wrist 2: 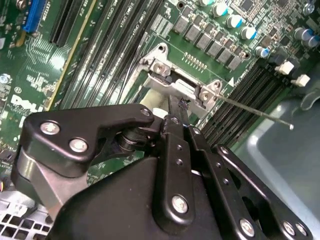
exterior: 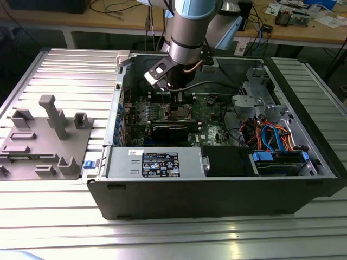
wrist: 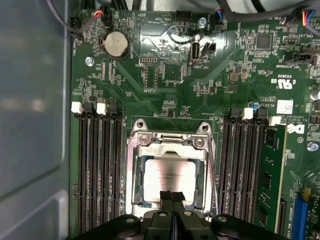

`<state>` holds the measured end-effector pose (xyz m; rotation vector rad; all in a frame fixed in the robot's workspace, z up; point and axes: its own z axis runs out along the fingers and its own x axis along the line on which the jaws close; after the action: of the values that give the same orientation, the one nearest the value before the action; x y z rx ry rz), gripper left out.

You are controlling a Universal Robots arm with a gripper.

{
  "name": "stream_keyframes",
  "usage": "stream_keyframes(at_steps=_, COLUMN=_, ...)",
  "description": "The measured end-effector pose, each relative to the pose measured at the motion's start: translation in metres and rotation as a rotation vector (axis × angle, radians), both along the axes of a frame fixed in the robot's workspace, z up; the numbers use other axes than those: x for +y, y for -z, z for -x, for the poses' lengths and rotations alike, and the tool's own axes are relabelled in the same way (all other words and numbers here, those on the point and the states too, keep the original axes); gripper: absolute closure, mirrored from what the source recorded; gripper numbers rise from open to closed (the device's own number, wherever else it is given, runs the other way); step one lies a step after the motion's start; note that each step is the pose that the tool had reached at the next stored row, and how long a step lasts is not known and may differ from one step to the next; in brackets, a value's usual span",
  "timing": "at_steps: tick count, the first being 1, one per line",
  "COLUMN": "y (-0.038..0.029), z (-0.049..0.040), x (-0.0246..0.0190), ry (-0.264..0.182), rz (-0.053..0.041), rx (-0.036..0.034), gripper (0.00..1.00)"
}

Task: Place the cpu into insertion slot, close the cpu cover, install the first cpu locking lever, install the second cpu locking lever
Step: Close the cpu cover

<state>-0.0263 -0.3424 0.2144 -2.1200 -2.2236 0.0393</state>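
Observation:
The cpu, a silver-grey square, lies in the insertion slot of the green motherboard. The cpu cover, a silver frame, lies down around it, and the chip shows through its window. My gripper is shut, with its black fingertips pressed together over the cover's edge and the chip's rim. In the second wrist view the gripper reaches to the cover's hinge end. A thin wire locking lever sticks out free from the socket. In the exterior view the gripper hangs over the socket.
Black memory slots flank the socket on both sides. A coin battery sits farther along the board. The case wall runs close beside the slots. Drive cages and cables fill the exterior view's right. A grey fixture stands outside the case.

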Motion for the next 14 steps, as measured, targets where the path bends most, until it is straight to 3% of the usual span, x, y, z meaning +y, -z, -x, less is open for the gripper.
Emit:
stream_keyframes(at_steps=7, y=0.0082, z=0.0036, x=0.0, ry=-0.002, rz=-0.0006, rx=-0.0001, gripper=0.89)
stream_keyframes(at_steps=14, y=0.011, z=0.0039, x=0.0, ry=-0.002, rz=-0.0007, rx=0.0001, gripper=0.89)
